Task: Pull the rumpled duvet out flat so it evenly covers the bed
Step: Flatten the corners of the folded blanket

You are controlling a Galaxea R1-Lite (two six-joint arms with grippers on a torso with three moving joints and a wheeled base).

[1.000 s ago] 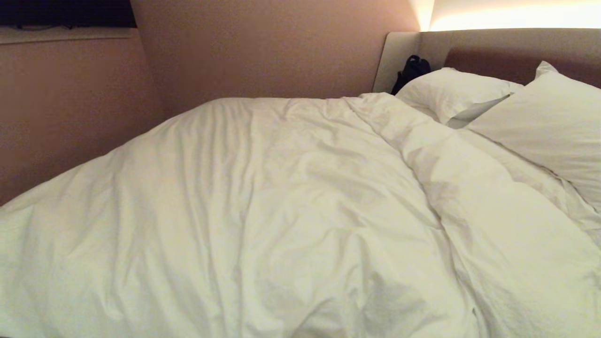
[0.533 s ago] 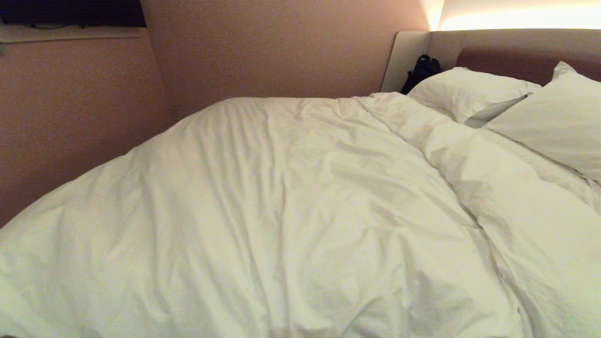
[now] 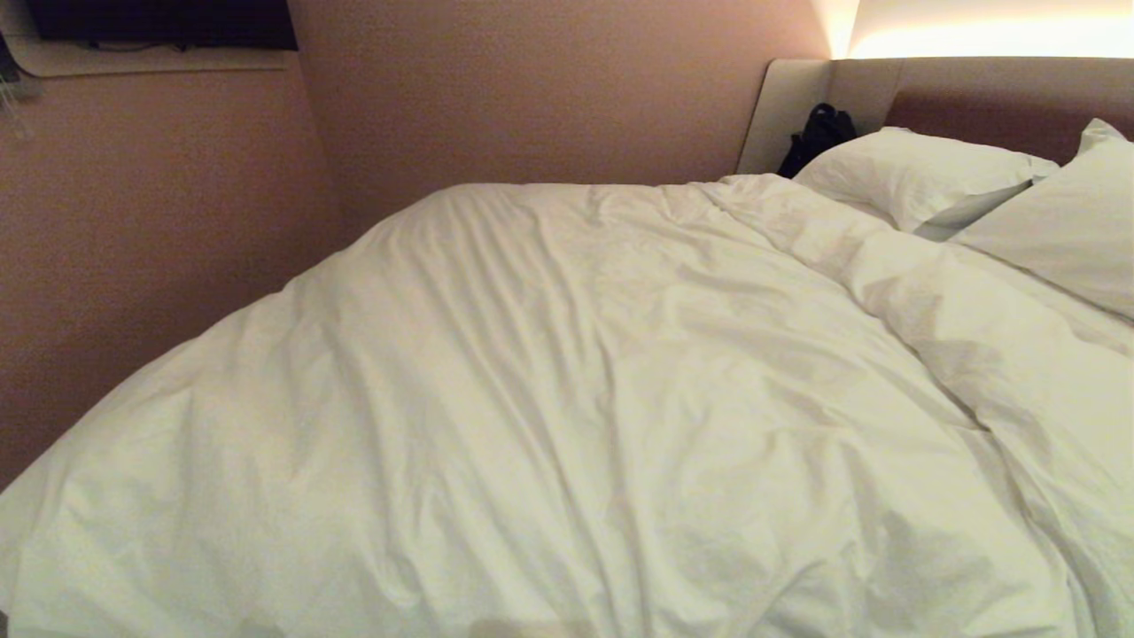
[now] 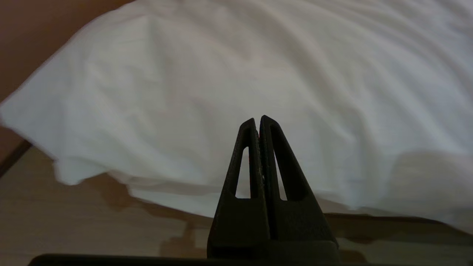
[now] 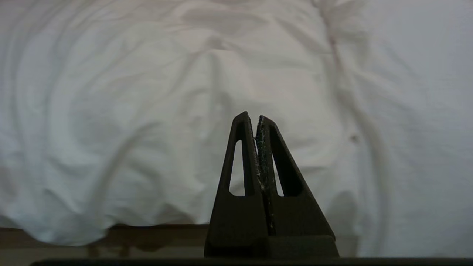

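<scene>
1. Head view: duvet (image 3: 567, 399) spread over most of the bed (image 3: 797, 97), creased, with a thick fold running diagonally toward the pillows (image 3: 921, 173). Neither of my arms shows in this view.
2. Left gripper (image 4: 258, 122): jaws pressed together, empty, hanging short of the duvet's near hem, clear of the cloth. Right gripper (image 5: 255, 118): likewise closed on nothing, facing the draped near side.
3. Step in hand, as I judge it: approach and survey; no grasp begun.
4. Next move calls for opening a gripper, reaching to a hem or the fold ridge, pinching the cloth, then drawing it outward.
5. Edges: left wrist view shows a duvet corner (image 4: 66, 173) overhanging bare floor (image 4: 74, 229); hem free to take.
6. Room: wall (image 3: 159, 221) near the far side, a dark object (image 3: 815, 137) by the headboard. Open floor lies on my side.
</scene>
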